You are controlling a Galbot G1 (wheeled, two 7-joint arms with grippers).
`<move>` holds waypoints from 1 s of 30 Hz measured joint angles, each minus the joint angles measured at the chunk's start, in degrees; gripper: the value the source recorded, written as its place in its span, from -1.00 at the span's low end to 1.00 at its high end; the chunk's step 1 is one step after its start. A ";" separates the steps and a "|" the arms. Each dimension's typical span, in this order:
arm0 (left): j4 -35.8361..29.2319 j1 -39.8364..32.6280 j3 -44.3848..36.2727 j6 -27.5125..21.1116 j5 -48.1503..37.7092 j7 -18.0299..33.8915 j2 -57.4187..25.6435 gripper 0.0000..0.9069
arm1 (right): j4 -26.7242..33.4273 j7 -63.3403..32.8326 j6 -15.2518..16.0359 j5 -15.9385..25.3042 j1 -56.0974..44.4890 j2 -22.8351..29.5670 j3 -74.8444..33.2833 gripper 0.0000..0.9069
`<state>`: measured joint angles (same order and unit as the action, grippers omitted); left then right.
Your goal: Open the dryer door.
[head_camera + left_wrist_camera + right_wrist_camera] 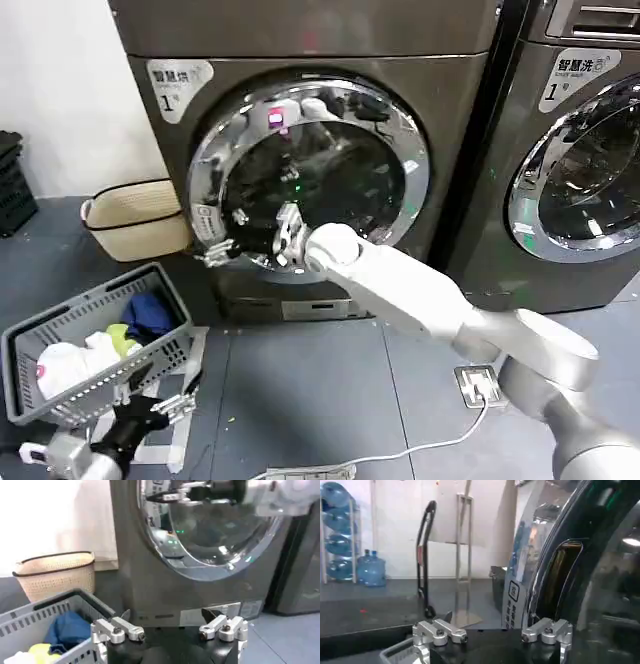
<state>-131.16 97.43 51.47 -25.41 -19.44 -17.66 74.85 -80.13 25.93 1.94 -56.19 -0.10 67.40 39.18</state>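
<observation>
The dryer door (310, 170) is a wide chrome ring around dark glass, with a small white sticker (205, 218) low on its left rim. My right gripper (285, 238) is at the door's lower left, at the outer edge of the ring. The right wrist view shows it (492, 637) open, nothing between its fingers, beside the door's rim (540, 580), sticker (513, 591) and handle recess (561, 575). I cannot tell whether the door is latched. My left gripper (165, 405) hangs open low at the left (171, 635), apart from the door (220, 535).
A grey laundry basket (60, 390) with clothes sits on the floor by my left gripper. A woven basket (130, 215) stands left of the dryer. A second chrome-ringed machine (590, 160) stands to the right. A cable and socket (478, 382) lie on the floor.
</observation>
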 joint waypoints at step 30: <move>12.28 -11.68 3.93 1.63 -15.85 -4.60 -18.32 1.00 | -19.98 15.16 1.14 -0.91 -5.89 -16.14 -2.43 1.00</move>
<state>-118.88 85.75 55.40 -23.78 -35.29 -22.26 56.53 -100.11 41.09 3.09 -57.11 -5.99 51.25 36.75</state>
